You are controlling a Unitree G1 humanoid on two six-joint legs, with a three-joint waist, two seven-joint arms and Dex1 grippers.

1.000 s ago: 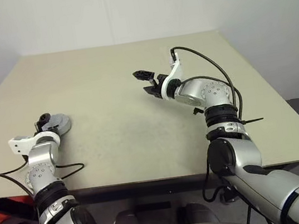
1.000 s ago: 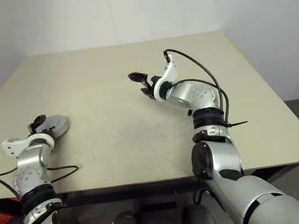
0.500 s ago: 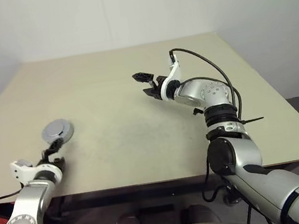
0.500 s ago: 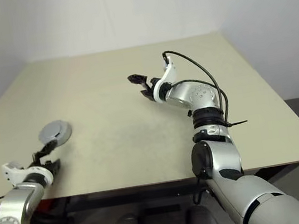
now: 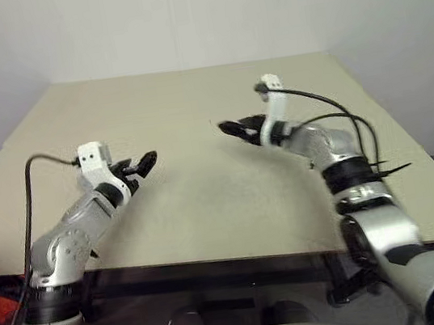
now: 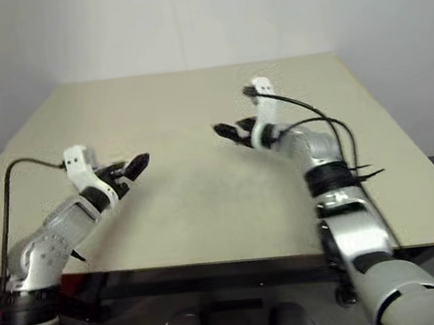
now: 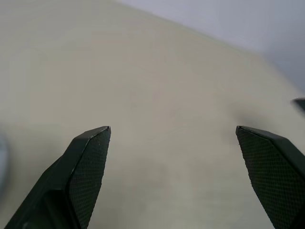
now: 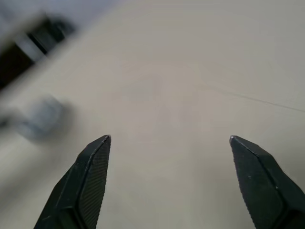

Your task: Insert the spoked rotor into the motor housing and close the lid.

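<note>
My left gripper (image 5: 142, 165) hovers open over the left part of the beige table (image 5: 207, 205), pointing toward the middle. In the left wrist view nothing lies between its fingers (image 7: 88, 162). My right gripper (image 5: 232, 127) hangs open above the table's middle and points left, also with nothing in it. A blurred grey round shape (image 8: 43, 119) rests on the table in the right wrist view. I cannot tell whether it is the lid or the motor housing. The spoked rotor is out of view.
A pale wall (image 5: 178, 13) stands behind the far edge of the table. Black cables (image 5: 30, 166) loop off both forearms, and the right one (image 5: 330, 100) arcs above the tabletop. The near edge of the table (image 5: 216, 262) runs below both arms.
My left arm has swung up from the table's near-left edge and to the right, rolling its gripper. The grey disc has gone behind it. My right gripper has shifted right and rolled. The head view has shifted.
</note>
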